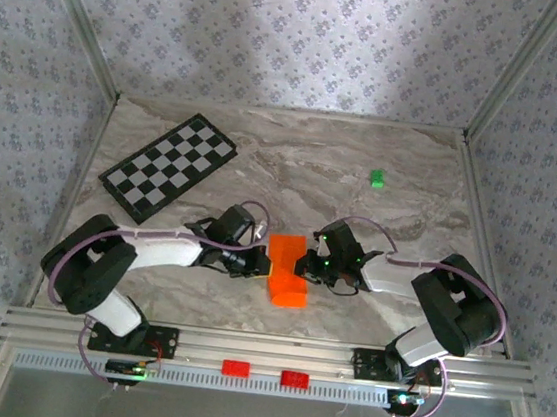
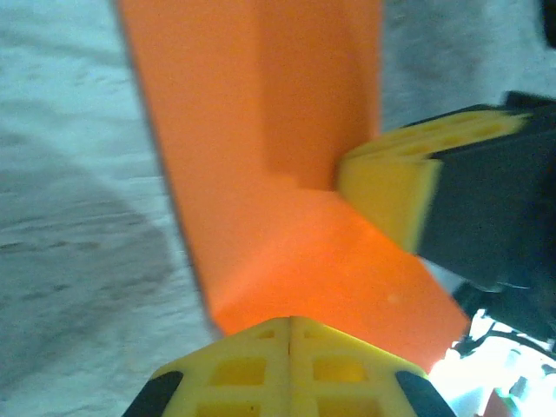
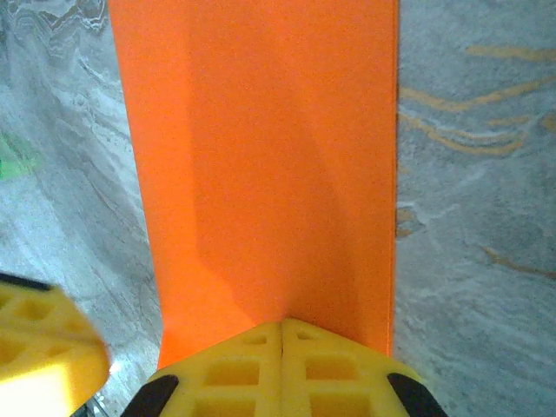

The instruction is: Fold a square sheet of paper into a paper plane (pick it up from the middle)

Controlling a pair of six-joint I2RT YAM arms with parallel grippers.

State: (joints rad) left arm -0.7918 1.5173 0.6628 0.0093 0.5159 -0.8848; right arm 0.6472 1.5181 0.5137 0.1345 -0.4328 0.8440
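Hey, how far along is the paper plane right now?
Done: the orange sheet is gripped from either side, with the left hand and the right hand both shut on it, and it seems to be resting on the table. In hand: it bends along a lengthwise crease, likely a first fold. Left: there is no pointed nose or wings yet, so nearly all the folding remains.
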